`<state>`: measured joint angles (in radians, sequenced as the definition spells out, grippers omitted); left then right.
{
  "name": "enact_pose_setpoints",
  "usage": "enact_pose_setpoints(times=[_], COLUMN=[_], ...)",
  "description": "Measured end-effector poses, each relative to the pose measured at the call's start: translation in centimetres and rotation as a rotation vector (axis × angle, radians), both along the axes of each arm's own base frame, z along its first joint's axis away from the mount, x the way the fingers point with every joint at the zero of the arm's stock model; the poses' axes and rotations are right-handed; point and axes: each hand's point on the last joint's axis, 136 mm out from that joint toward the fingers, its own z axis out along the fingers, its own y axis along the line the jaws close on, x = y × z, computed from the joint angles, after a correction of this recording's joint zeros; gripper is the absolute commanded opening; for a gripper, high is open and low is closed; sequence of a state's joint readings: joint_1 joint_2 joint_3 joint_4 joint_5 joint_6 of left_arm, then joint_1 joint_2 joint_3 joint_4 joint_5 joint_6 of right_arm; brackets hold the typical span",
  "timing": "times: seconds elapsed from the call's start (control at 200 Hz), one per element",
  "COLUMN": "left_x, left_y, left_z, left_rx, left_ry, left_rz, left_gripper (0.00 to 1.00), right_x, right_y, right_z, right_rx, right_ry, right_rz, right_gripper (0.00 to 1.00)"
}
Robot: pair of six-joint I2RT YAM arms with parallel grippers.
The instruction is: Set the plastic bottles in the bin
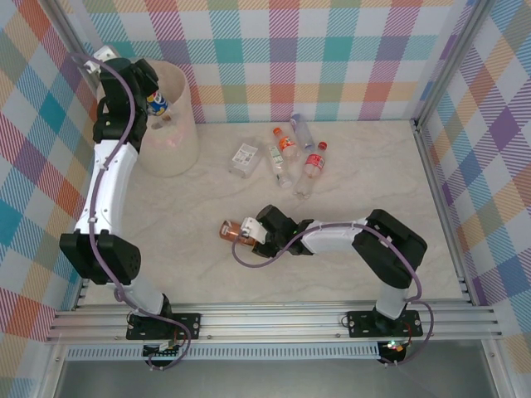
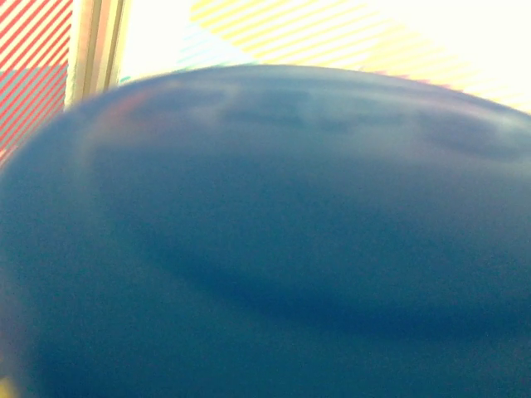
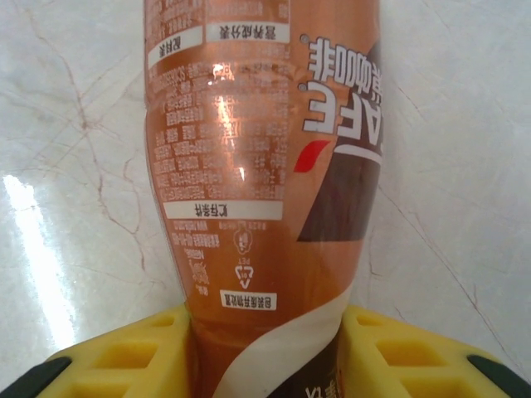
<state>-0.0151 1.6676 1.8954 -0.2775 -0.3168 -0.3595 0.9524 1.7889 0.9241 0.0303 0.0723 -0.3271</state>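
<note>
Close in, on the right arm [image 1: 332, 239]: clamped narrow in the right jaws, a brown bottle [image 3: 265, 166], with yellow pads [image 3: 124, 361] tight against both its sides. Flat on the marbled counter [image 1: 398, 182], stretching straight out ahead of those jaws. Further out beyond them, well apart: a loose cluster of five bottles lying down – a crumpled white-label bottle [image 1: 246, 156], a slim bottle [image 1: 280, 164], a red-label bottle [image 1: 313, 166], an orange-cap bottle [image 1: 286, 143], a clear bottle [image 1: 300, 128] farthest off. Far back, high on the left arm [image 1: 108, 182]: held in the left jaws, a blue-label bottle [image 1: 157, 103], right above the open mouth of the bin [image 1: 178, 145]. Same bottle a blue blur, hard up against the left wrist camera.
</note>
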Motion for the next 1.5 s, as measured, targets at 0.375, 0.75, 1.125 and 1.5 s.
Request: enact_pose_setpoints(times=[0.375, 0.75, 1.125, 1.5], left_x=[2.0, 7.0, 6.6, 5.0], left_y=[5.8, 7.9, 6.8, 2.1], left_z=[4.6, 0.6, -2.4, -2.2], left_rx=[0.085, 0.17, 0.117, 0.013], left_ry=[-0.108, 0.022, 0.177, 0.196], left_rz=[0.163, 0.242, 0.166, -0.098], left_gripper=[0.61, 0.96, 1.0, 1.0], right_x=[0.9, 1.3, 1.1, 1.1], right_y=[-1.9, -3.6, -4.3, -5.0], right_z=[0.0, 0.0, 0.1, 0.2], right_rx=[-0.027, -0.041, -0.037, -0.029], right_ry=[0.02, 0.055, 0.079, 0.086], right_rz=[-0.114, -0.194, -0.229, -0.263], right_gripper=[0.43, 0.39, 0.3, 0.28])
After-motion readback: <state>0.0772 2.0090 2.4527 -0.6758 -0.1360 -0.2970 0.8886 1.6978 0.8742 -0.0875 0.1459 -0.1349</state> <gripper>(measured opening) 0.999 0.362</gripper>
